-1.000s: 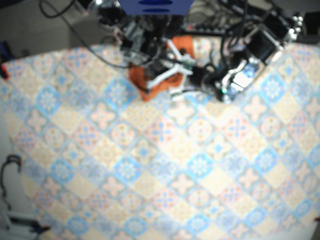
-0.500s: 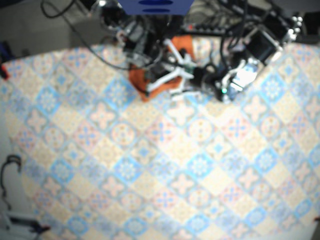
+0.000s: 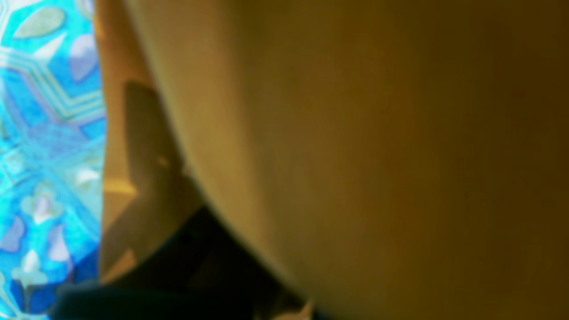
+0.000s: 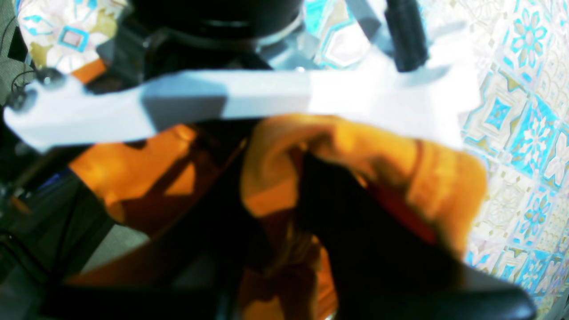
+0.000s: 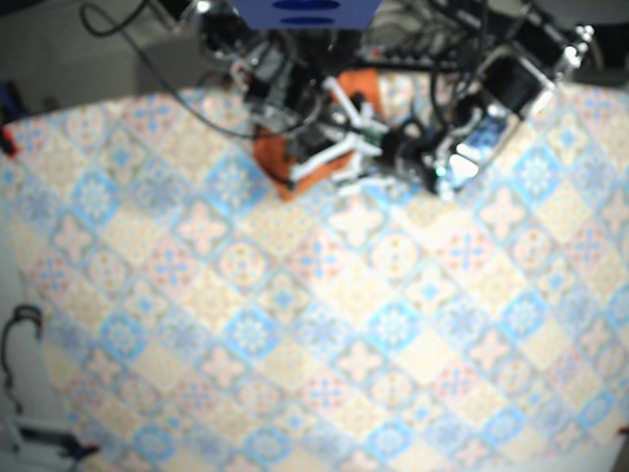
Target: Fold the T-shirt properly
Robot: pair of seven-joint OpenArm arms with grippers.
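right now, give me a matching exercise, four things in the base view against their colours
Things:
1 T-shirt
2 tablecloth
3 panel at the top edge
4 cable loop at the left edge

Colours:
a black
b solid dark blue
c orange
d blue and cream tiles

Pairs: 1-c, 2-d, 3-b, 4-a

Orange T-shirt [image 5: 278, 160] on blue-and-cream tile-patterned tablecloth [image 5: 295, 324].
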